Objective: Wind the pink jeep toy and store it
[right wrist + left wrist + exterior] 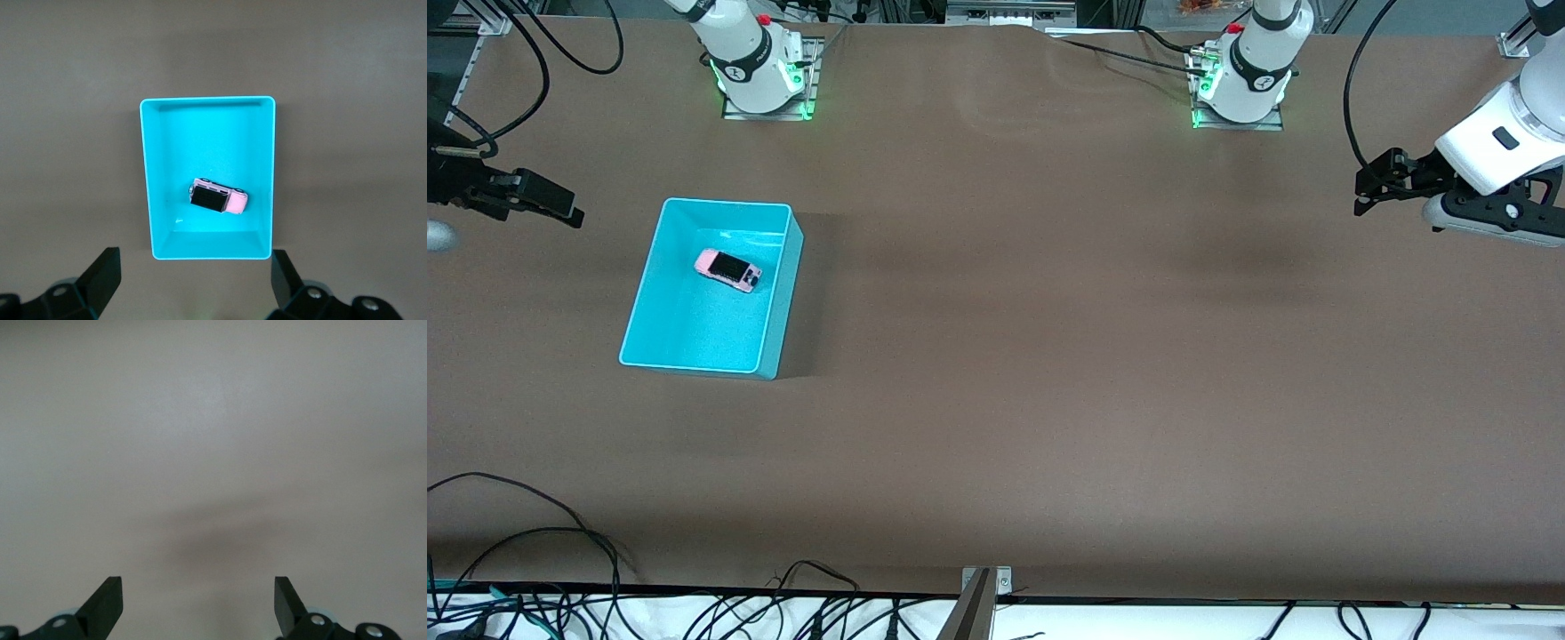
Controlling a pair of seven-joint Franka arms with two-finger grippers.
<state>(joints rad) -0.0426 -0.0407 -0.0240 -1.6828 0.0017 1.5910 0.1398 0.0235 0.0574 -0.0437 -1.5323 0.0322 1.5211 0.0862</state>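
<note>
Pink jeep toy lying in the turquoise bin; both grippers released and holding nothing.

The small pale pink jeep toy with the black rectangular roof (pixel 728 269) lies inside the open-topped turquoise rectangular plastic bin (pixel 658 253), in the half of the bin farther from the front camera, set at a slant to the bin walls. The bin stands on the brown table surface (pixel 1049 356) in the left-centre of the front frame. The right gripper (pixel 538 206) hangs at the left edge of the front frame, beside the bin, fingers spread wide and empty; its wrist view looks down on bin and toy. The left gripper (pixel 1371 185) hangs at the upper right edge of the front frame over bare table, fingers likewise spread and empty.
</note>
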